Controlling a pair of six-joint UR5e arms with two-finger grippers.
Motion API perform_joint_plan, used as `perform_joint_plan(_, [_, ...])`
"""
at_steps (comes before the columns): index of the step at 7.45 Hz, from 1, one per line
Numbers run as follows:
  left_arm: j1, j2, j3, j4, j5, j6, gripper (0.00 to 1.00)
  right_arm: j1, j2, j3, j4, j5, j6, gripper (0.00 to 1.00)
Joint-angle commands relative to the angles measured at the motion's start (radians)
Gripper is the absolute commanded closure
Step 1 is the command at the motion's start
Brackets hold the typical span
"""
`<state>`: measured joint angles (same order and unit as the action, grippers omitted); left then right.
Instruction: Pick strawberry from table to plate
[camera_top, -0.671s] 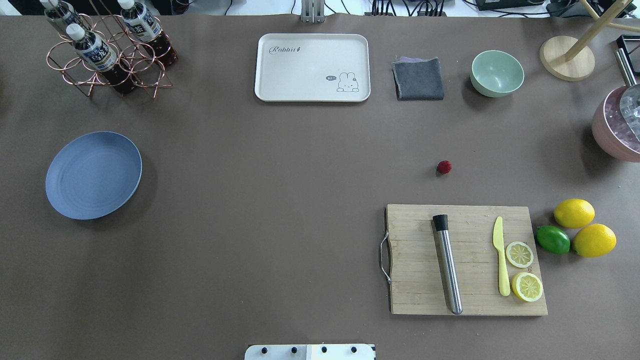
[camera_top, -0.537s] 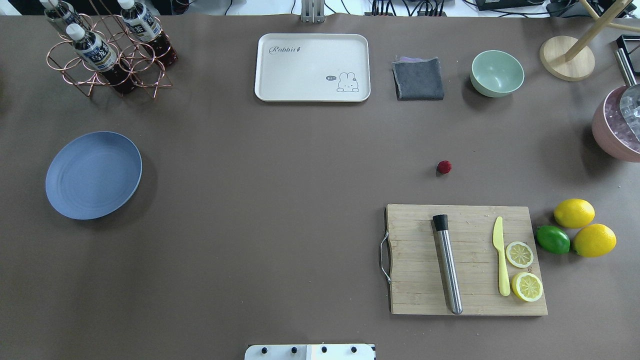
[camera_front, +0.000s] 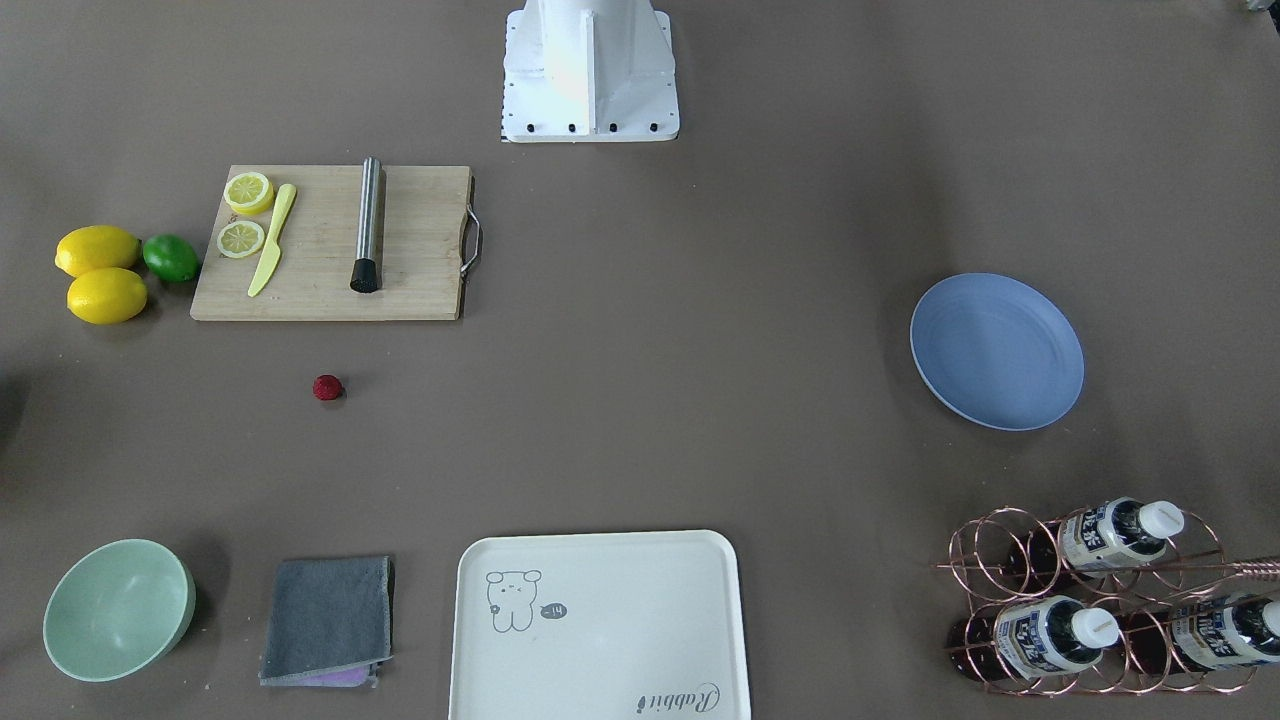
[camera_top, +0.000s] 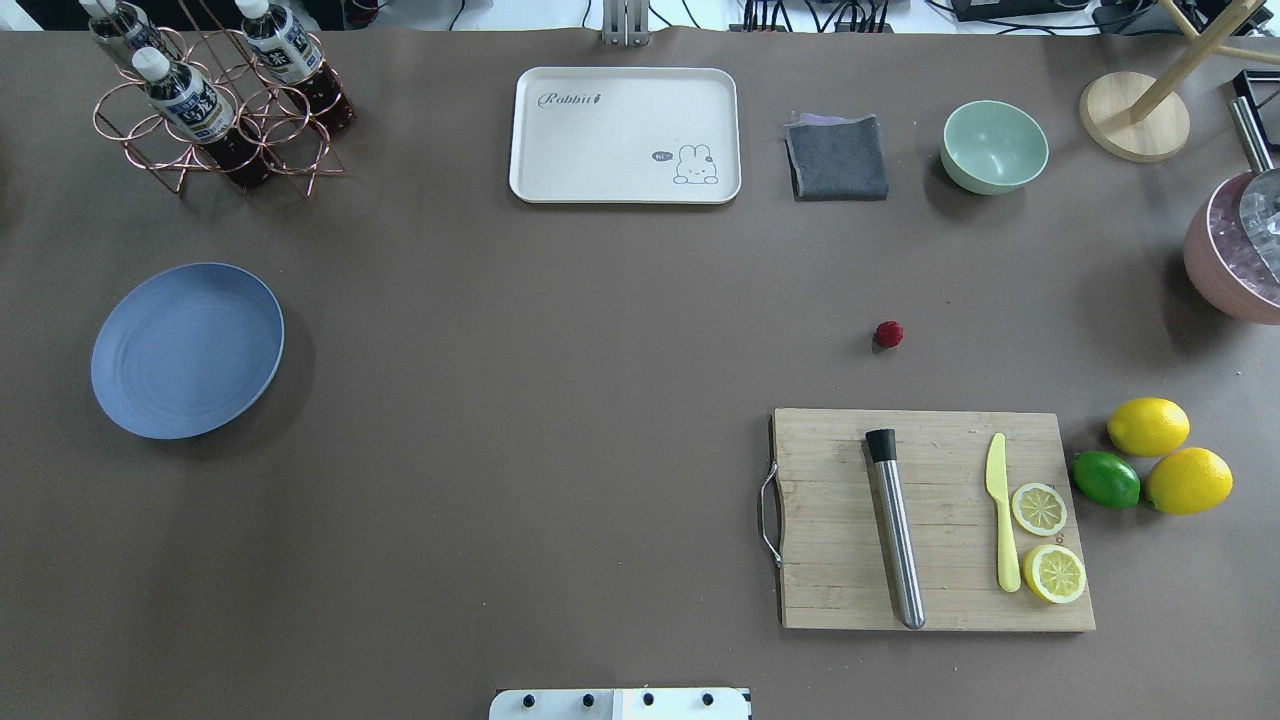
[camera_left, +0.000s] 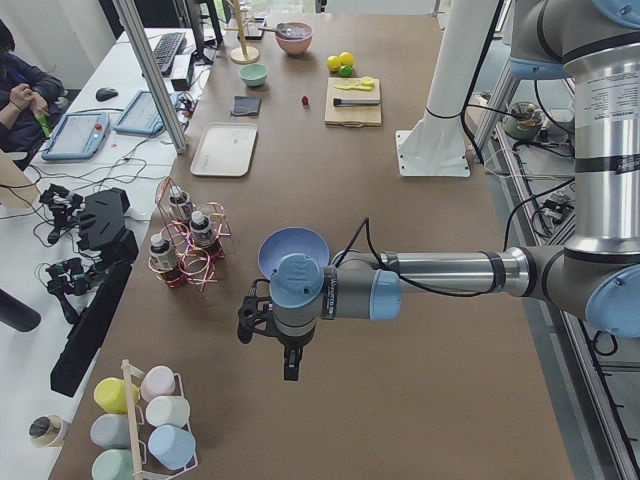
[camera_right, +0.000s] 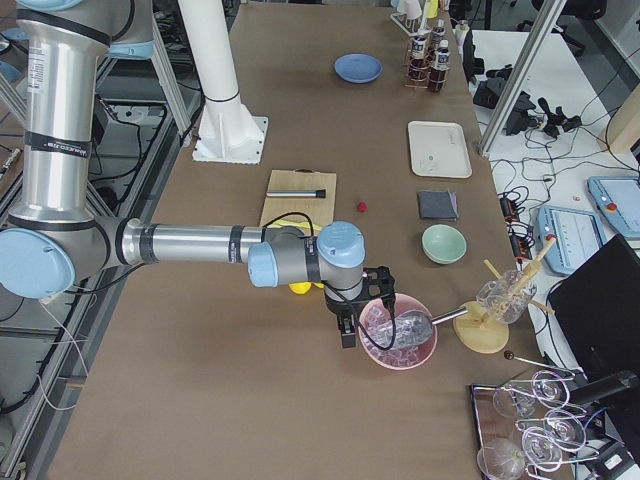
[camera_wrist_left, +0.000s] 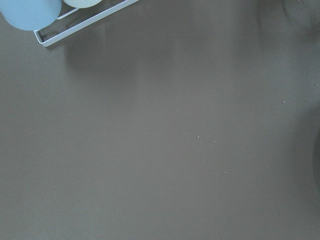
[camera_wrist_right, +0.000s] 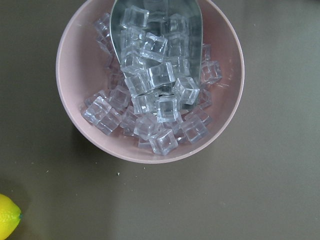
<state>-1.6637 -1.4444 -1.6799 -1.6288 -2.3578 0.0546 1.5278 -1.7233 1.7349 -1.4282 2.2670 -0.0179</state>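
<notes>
Nothing is seen to have moved since the earlier overhead pictures. The strawberry (camera_top: 888, 334) is still found on the surface (camera_top: 560, 400), near the far edge of the cutting board (camera_top: 830, 520). It is well apart from the blue plate (camera_top: 187, 350), which is set on the robot's left side. The left fingers (camera_left: 289, 362) are shown in the left side view alone, held above the surface between the plate and a rack of cups (camera_left: 150, 410). The right fingers (camera_right: 346, 333) are shown in the right side view, held by a pink bowl (camera_wrist_right: 70, 75) of ice cubes in which a metal scoop (camera_wrist_right: 192, 30) is laid. Both pairs of fingers are spread wide.
</notes>
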Motion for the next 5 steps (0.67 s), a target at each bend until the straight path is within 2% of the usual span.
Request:
perform_joint_plan(1, [-0.002,-0.014,-0.003,0.001,-0.001,-0.004,0.02,0.000,0.005,0.003,0.000,-0.001,-0.001,0.00])
perform_joint_plan(2, [-0.013,-0.001,-0.044,0.000,-0.001,0.001,0.02,0.000,0.008,0.003,0.000,0.000,-0.002,0.00])
perform_joint_plan(4, [-0.014,-0.013,-0.028,-0.107,-0.001,-0.005,0.02,-0.002,0.008,0.005,0.002,0.000,-0.002,0.00])
perform_joint_plan(5, [-0.014,0.025,-0.006,-0.144,-0.003,0.013,0.02,-0.002,0.008,0.000,0.015,0.000,-0.002,0.00])
